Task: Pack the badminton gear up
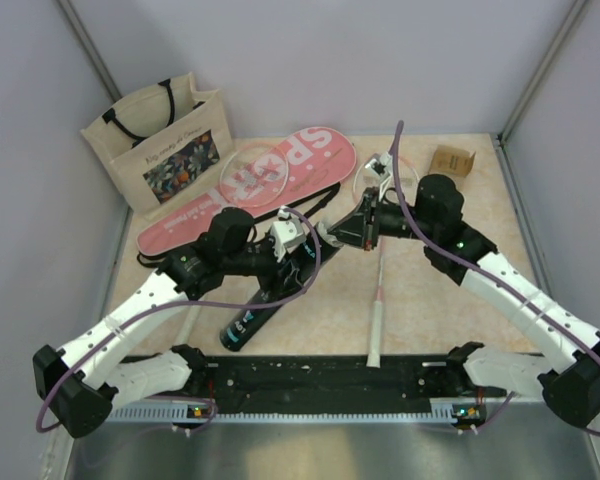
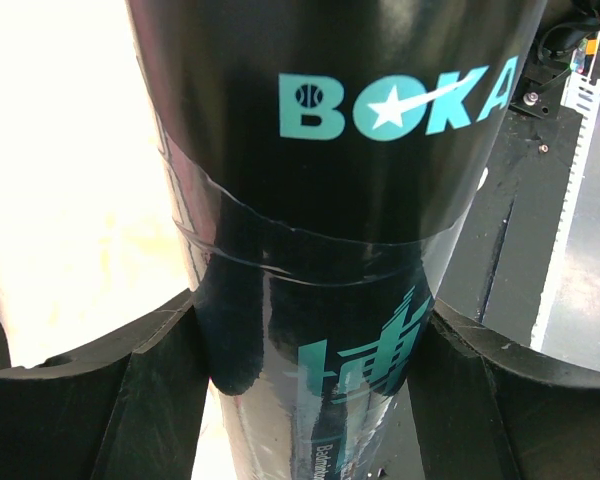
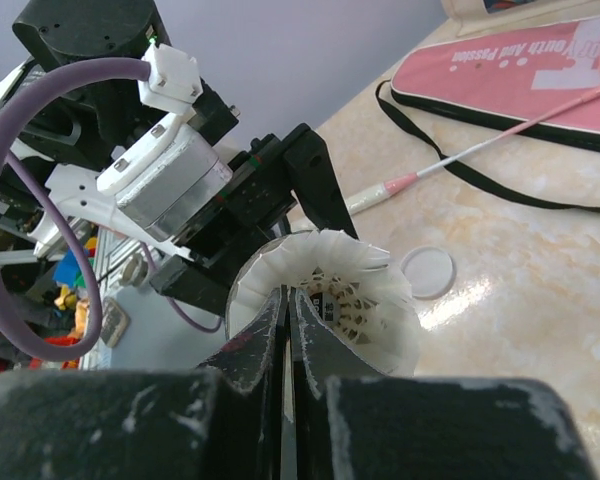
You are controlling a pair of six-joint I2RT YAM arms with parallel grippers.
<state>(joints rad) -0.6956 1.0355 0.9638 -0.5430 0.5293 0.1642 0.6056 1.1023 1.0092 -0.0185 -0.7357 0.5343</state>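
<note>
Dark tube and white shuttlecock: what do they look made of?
Dark cylindrical tube: glossy plastic or coated card, perhaps; sharp reflections and a clear film band. White feather shuttlecock: seemingly real feathers, matte, with overlapping ribbed vanes.

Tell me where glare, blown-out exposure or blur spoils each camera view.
Top external: even light, soft shadows, nothing blown out. Left wrist: the table left of the dark tube is washed out to white; the tube's lettering is sharp. Right wrist: a bright sheen on the table beside the shuttlecock; the right claw, close to the lens, is soft.
</note>
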